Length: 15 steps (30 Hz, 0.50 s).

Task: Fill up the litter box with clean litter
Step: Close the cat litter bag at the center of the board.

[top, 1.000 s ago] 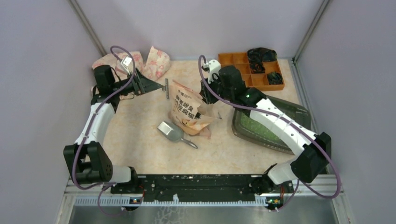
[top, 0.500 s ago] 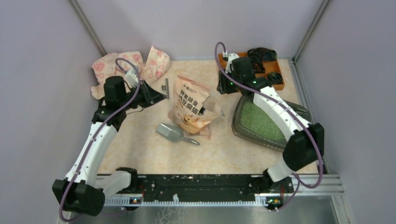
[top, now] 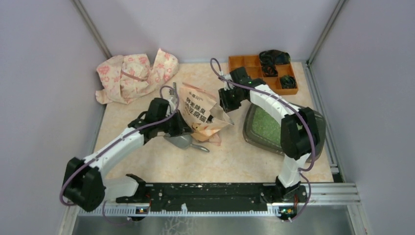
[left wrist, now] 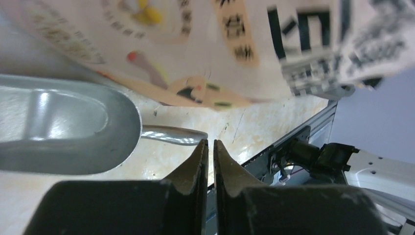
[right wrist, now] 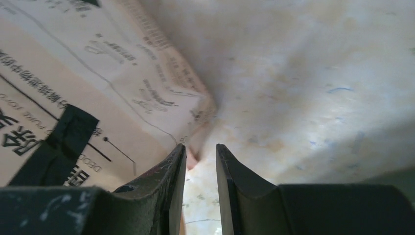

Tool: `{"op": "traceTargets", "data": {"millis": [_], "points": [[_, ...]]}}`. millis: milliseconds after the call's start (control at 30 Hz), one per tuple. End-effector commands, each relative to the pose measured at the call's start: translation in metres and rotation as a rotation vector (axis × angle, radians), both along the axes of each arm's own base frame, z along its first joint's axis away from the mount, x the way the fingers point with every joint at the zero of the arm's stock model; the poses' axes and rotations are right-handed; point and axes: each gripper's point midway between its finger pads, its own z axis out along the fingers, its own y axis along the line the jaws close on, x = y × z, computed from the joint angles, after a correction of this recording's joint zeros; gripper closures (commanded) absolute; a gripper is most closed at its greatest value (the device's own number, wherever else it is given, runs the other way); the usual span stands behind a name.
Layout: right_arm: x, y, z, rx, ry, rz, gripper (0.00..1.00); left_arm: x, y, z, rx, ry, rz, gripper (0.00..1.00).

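Note:
The dark litter box (top: 248, 133) sits at the right, partly under my right arm, with light-green clean litter (top: 266, 128) inside it. A pink printed bag (top: 199, 111) stands mid-table, and a grey scoop (top: 182, 142) lies in front of it. My left gripper (top: 183, 131) hangs over the scoop. In the left wrist view its jaws (left wrist: 209, 143) are pressed almost together with nothing between them. The scoop's handle (left wrist: 171, 135) lies just beyond the tips. My right gripper (top: 226, 108) is at the bag's right corner. Its jaws (right wrist: 200, 148) stand narrowly open, and the bag's pink corner (right wrist: 194, 157) is just past the tips, ungripped.
An orange organiser (top: 254, 74) holding black items stands at the back right. A pink floral cloth (top: 131, 77) lies bunched at the back left. The metal rail (top: 220, 192) with the arm bases runs along the near edge, and grey walls close in both sides.
My left arm swung from the back left down to the scoop, and its wide-open jaws closed. My right arm went back toward the organiser, then returned to the bag's right corner.

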Motion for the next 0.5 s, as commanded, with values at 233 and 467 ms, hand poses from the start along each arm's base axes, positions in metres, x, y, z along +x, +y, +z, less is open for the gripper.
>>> {"op": "traceTargets", "data": {"millis": [233,467], "points": [[-0.094,0.102,0.057,0.328,0.161,0.501,0.76,0.076,-0.062,-0.014,0.07,-0.08,-0.008,0.89],[-0.121,0.117,0.113,0.492,0.108,0.603,0.78,0.112,-0.07,0.028,0.046,-0.19,0.005,0.89]]}}
